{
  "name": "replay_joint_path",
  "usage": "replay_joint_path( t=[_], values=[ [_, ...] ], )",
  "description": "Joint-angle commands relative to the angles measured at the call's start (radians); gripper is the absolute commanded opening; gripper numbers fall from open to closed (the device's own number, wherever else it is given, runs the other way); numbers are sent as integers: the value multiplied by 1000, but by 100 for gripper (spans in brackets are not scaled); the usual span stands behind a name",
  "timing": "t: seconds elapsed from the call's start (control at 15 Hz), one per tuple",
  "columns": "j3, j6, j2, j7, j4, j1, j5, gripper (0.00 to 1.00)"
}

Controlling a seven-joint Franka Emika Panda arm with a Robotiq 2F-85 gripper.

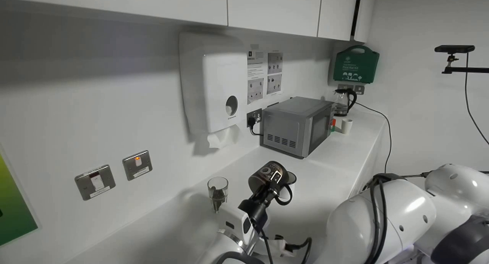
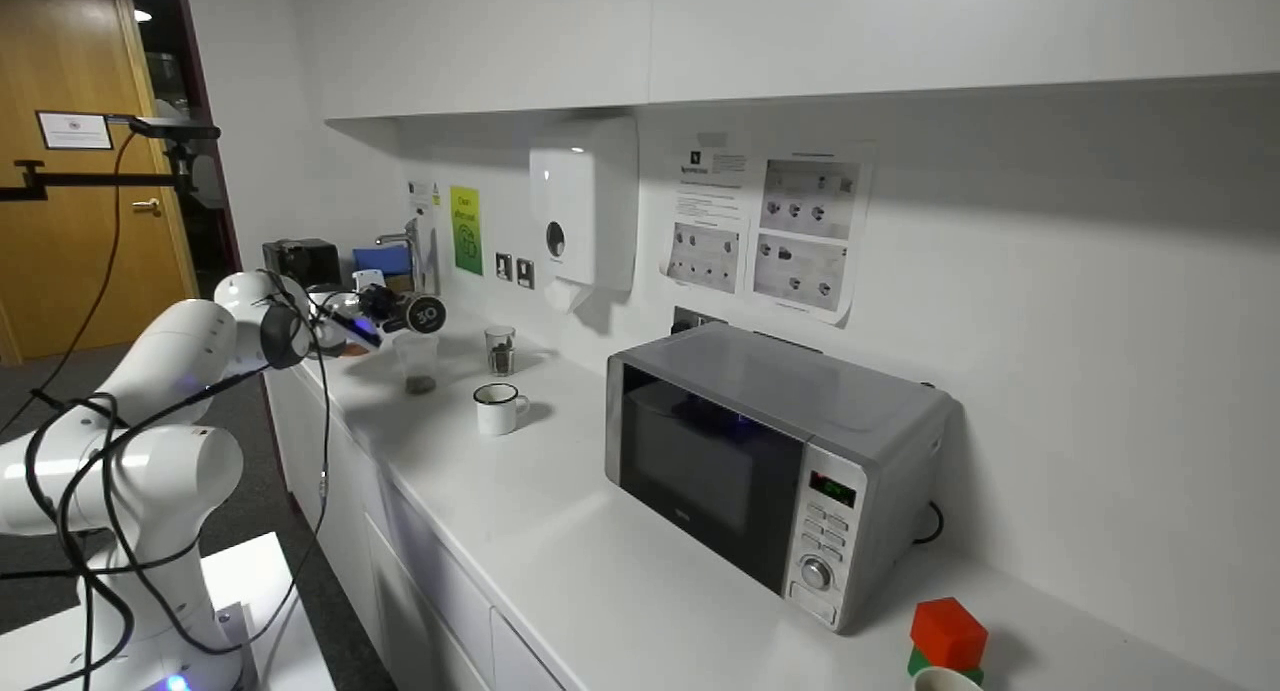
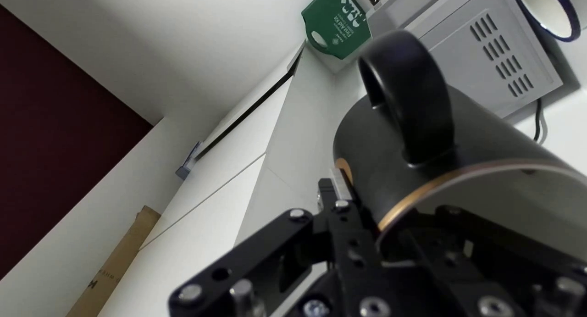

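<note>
Just below centre in an exterior view, clamping the dark mug above the counter, tilted well over, with the gripper drawn nearly closed on its wall. Left of centre in an exterior view, spotting a clear glass and, just below, a white mug; further right, the grey microwave.

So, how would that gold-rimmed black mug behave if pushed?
The gold-rimmed black mug is probably stiff: no dent shows where it's gripped. It might twist, the gripper pinching one side only; its smooth outside could slip.
</note>
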Motion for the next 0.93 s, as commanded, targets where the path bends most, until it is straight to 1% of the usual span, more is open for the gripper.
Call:
replay_joint_path(
  t=[0.0, 0.87],
  values=[
    [-33, -38, 28, -80, 53, 10, -50, 2],
    [-59, -40, 44, -166, 60, 6, -109, 2]
  ],
)
